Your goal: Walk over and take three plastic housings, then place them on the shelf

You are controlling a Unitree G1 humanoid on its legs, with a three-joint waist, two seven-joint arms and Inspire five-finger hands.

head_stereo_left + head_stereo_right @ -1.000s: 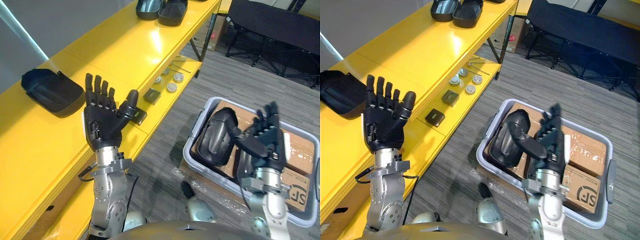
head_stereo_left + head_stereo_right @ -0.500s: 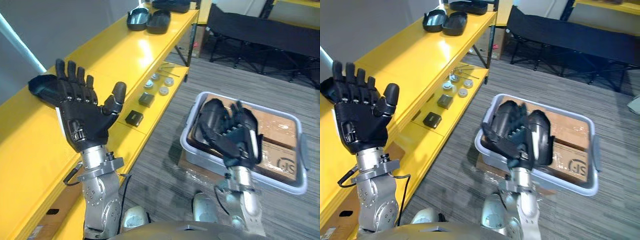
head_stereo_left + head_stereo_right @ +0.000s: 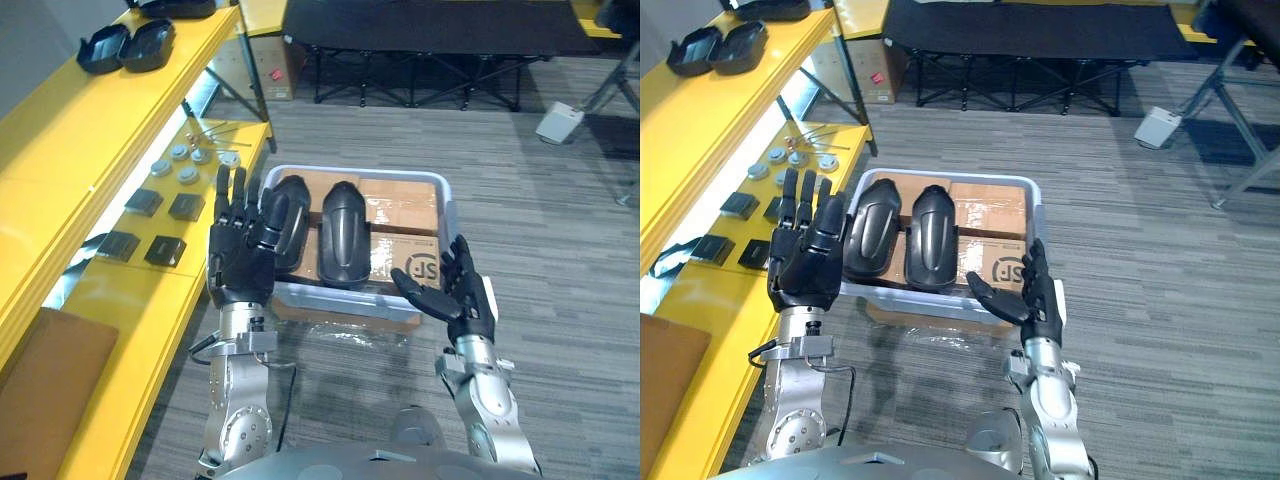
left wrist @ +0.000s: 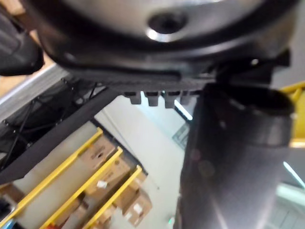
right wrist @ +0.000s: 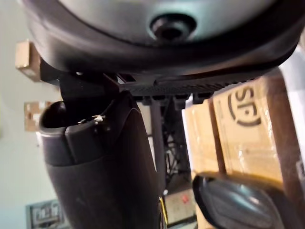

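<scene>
Two black plastic housings [image 3: 340, 232] [image 3: 291, 218] lie side by side on cardboard cartons [image 3: 405, 215] inside a pale grey bin [image 3: 453, 222] on the floor straight ahead. My left hand [image 3: 240, 268] is raised with straight fingers, palm towards me, in front of the bin's left end, holding nothing. My right hand [image 3: 458, 295] is open too, low at the bin's near right corner, apart from it. The right wrist view shows one housing [image 5: 238, 202] and a carton [image 5: 240, 126] past the thumb. Three more housings [image 3: 126, 46] rest on the yellow shelf [image 3: 70, 130] at far left.
The shelf's lower level [image 3: 120, 300] holds small black blocks [image 3: 164, 250] and round discs [image 3: 188, 172]. A cardboard box [image 3: 40, 372] lies at its near end. A black folding cot [image 3: 420, 25] stands behind the bin. A white box [image 3: 558, 122] sits on the carpet at right.
The whole view has swung from the shelf towards the bin, which now lies straight ahead. Both hands stay open; the right hand has dropped off the housings to the bin's near right corner.
</scene>
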